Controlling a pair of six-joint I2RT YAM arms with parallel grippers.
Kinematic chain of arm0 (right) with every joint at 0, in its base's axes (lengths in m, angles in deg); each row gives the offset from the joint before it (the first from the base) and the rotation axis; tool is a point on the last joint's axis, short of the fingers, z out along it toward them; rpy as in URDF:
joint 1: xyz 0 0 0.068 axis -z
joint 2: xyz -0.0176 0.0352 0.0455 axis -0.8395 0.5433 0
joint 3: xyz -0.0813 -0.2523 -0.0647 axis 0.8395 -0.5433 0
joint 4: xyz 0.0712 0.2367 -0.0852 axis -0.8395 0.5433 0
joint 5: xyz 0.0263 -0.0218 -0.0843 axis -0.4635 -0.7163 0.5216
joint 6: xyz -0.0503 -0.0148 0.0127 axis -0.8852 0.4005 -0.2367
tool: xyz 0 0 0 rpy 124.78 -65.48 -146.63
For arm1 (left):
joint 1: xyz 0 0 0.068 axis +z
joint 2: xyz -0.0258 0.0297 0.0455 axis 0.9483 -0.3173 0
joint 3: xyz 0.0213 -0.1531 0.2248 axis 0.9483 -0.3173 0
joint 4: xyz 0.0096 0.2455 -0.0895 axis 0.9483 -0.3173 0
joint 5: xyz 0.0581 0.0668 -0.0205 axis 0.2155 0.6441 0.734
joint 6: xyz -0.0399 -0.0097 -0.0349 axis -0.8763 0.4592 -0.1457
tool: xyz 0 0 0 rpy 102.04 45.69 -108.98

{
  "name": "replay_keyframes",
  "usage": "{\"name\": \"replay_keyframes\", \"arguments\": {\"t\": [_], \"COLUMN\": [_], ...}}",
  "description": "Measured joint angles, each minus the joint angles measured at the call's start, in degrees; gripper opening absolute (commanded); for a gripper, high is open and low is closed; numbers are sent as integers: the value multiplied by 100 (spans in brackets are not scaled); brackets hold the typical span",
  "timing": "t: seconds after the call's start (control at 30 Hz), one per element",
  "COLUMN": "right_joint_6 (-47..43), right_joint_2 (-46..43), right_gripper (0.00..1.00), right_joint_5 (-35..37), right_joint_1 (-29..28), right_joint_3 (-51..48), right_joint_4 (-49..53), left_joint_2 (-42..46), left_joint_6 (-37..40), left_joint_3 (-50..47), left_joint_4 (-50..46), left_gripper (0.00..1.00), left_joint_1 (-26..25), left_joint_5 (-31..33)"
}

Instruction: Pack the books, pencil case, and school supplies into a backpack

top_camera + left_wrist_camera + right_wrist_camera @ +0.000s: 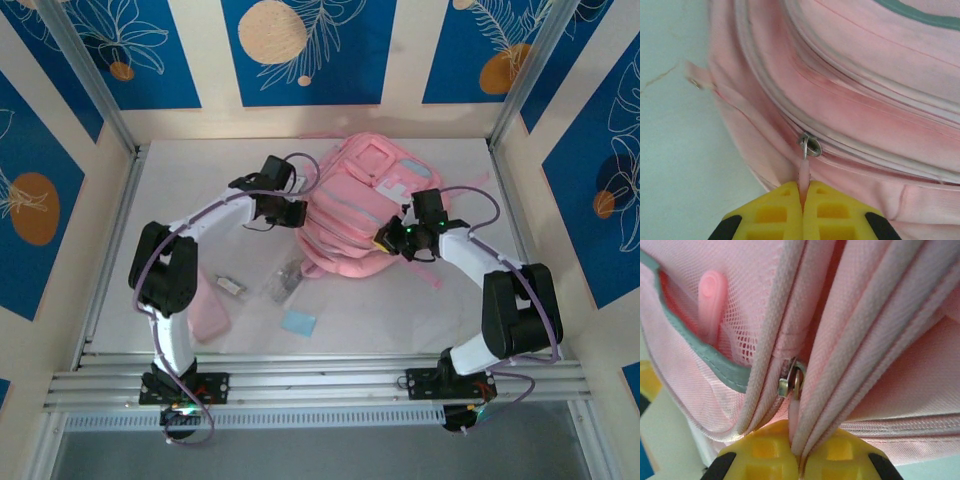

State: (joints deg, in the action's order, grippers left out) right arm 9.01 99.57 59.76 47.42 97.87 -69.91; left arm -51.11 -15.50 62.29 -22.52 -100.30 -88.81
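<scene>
Pad, pencil case and clear bag are lying near on the table. Farther, the backpack is lying mid-table. Left gripper is pinching its zipper pull, right gripper is clamping a second pull on the opposite side.

Robot lab cell: aluminium frame rails, blue leaf-patterned wall panels, white tabletop.

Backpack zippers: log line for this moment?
left gripper: shut on zipper pull | right gripper: shut on second zipper pull | pencil case: on table
</scene>
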Motion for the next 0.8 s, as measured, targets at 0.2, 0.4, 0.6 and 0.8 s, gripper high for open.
{"name": "replay_keyframes", "arguments": {"t": [0.2, 0.4, 0.6, 0.8], "right_joint_6": [-695, -1043, -1143, -848], "right_joint_2": [2, 308, 511, -76], "right_gripper": [0, 0, 36, 63], "right_joint_5": [-7, 234, 675, 981], "right_joint_1": [756, 1263, 1464, 1502], "right_joint_3": [157, 568, 901, 774], "right_joint_4": [501, 927, 1141, 1152], "left_joint_2": [74, 337, 358, 332], "left_joint_6": [103, -28, -380, -533], "left_joint_3": [-160, -457, -542, -321], "left_joint_4": [101, 343, 555, 531], "left_gripper": [0, 0, 0, 0], "left_joint_1": [-197, -758, -1263, -1526], "left_joint_5": [-396, -623, -778, -1082]}}
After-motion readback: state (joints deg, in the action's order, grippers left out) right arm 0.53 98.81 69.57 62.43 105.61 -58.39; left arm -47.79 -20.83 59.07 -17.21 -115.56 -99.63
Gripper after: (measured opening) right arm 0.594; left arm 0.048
